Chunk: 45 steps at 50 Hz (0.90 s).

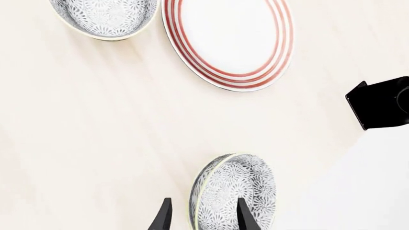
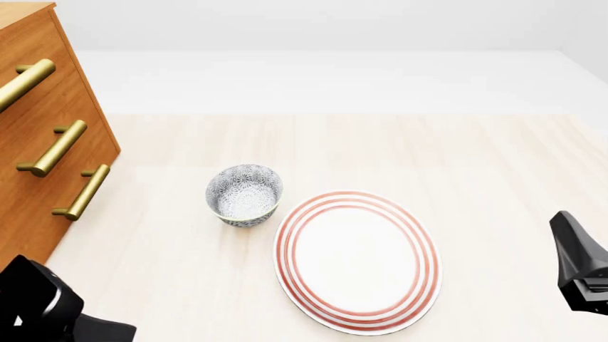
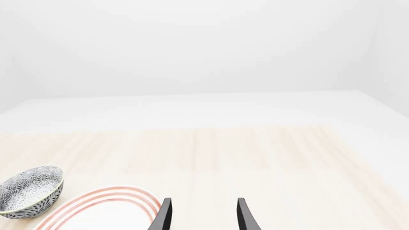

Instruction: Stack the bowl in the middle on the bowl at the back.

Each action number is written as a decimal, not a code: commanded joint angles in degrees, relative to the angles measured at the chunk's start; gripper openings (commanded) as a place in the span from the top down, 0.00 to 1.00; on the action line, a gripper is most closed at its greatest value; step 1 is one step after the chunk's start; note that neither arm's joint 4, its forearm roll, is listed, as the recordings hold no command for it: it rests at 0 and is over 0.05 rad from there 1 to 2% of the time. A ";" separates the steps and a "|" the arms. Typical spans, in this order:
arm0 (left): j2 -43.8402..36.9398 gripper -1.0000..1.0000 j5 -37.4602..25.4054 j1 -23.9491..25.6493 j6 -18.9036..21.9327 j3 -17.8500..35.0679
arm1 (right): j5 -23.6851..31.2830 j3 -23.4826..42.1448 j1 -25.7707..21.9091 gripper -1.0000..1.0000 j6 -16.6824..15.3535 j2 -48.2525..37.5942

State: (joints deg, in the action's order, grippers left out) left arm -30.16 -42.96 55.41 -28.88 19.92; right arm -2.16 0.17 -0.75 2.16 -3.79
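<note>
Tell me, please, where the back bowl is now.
The back bowl stands left of centre in the front view, close by the far-left rim of the plate, right of the drawers.

- The wide white bowl with dense grey leafy pattern (image 1: 231, 194) is cut by the left wrist picture's edge; the front view does not show it.
- The narrower dark grey speckled bowl (image 1: 105, 18) is cropped in the left wrist view.
- The red-ringed white plate (image 3: 108, 211) is largely cut off in the right wrist view.
- The left gripper (image 1: 202, 215) and right gripper (image 3: 203, 214) show fingertips only.
- The wooden drawer chest with brass handles (image 2: 48, 128) runs off the front view.
</note>
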 commanded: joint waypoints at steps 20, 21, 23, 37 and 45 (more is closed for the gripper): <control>2.46 0.00 -6.94 -2.18 2.59 7.08 | 0.37 0.04 -0.12 0.00 -0.14 0.39; 2.62 0.00 -7.63 -2.51 2.99 7.82 | 0.38 0.03 -0.13 0.00 -0.16 0.39; 2.94 0.00 -9.17 -3.18 3.89 9.69 | 0.41 0.03 -0.15 0.00 -0.18 0.43; 6.58 0.00 -16.52 -8.70 9.15 16.41 | 0.69 0.06 -0.06 0.00 -0.20 0.75; 10.10 0.00 -20.27 -15.34 17.11 24.16 | 0.62 0.08 -0.07 0.00 -0.10 0.68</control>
State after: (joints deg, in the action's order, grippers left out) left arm -23.72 -58.43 46.63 -19.48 36.52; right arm -1.57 0.23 -0.84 1.99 -3.14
